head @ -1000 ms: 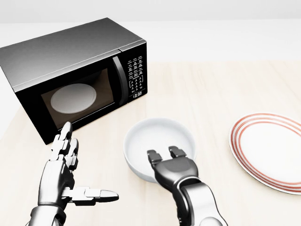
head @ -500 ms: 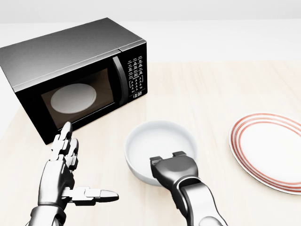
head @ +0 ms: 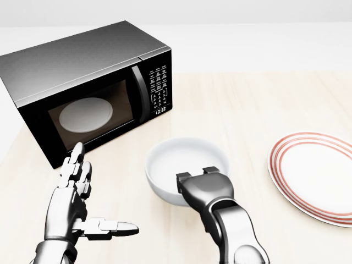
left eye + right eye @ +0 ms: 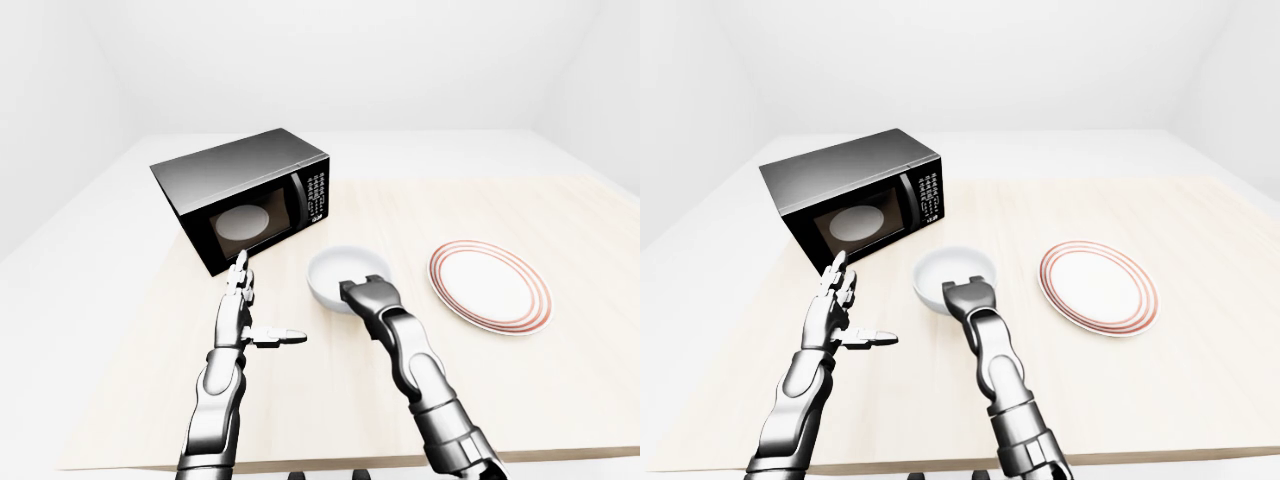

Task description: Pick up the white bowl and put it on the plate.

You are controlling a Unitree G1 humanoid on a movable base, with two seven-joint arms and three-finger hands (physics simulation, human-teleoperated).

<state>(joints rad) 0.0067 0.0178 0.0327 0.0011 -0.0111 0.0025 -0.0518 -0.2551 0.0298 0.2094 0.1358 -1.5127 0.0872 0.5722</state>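
Observation:
The white bowl [image 3: 184, 158] is just being lifted near the middle of the light wooden table, empty. My right hand [image 3: 196, 176] is at the bowl's near rim, fingers curled over the edge and pinching it; the palm hides that part of the rim. The plate [image 3: 316, 176], white with red rings, lies flat to the right of the bowl with a gap between them and nothing on it. My left hand [image 3: 91, 201] hovers at the lower left, fingers straight and thumb spread, holding nothing.
A black microwave [image 3: 88, 82] with its door shut stands at the upper left, close to the bowl and left hand. The table's [image 4: 560, 210] near edge runs along the bottom of the eye views.
My right hand's fingers have closed down over the bowl's near rim, and the bowl has shifted slightly upward in the view. The left hand has stayed still.

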